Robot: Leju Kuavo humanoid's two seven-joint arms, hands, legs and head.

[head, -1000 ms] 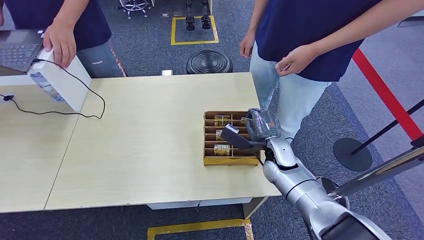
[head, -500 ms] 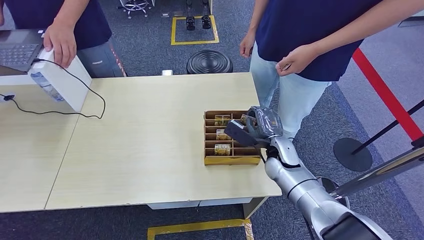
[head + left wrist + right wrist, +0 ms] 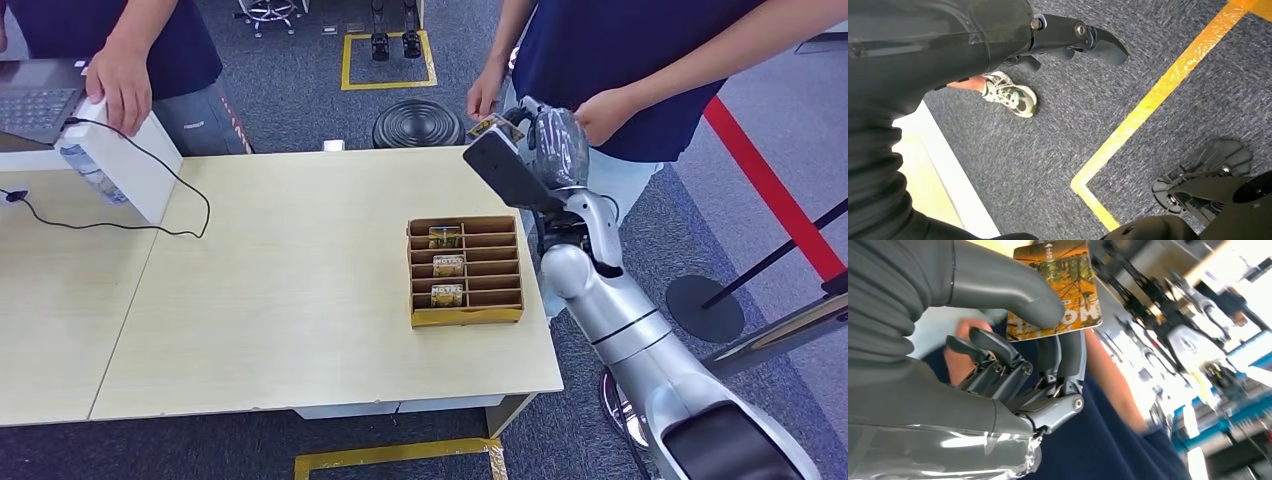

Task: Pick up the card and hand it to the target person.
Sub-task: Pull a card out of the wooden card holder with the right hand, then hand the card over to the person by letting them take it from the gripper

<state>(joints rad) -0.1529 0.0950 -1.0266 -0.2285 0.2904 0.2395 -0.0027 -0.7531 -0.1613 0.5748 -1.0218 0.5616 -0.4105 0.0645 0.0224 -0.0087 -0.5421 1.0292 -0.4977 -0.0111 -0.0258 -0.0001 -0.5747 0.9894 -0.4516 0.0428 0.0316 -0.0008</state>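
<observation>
Right robot hand (image 3: 545, 150) pinches the card (image 3: 1055, 287) between thumb and fingers, raised beyond the surface's (image 3: 300, 290) far right corner beside the person's hand (image 3: 603, 115); it should hold steady until taken.

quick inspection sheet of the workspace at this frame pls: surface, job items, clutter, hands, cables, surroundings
Surface: pale wooden table.
Job's things: card pinched in the right hand, raised near a person's hand; slotted card tray on the table holds three more cards.
Clutter: white box under another person's hand; laptop.
Hands: left hand hangs over the floor, holding nothing.
Cables: black cable across the table.
Surroundings: grey carpet, yellow floor tape, red stripe.
</observation>
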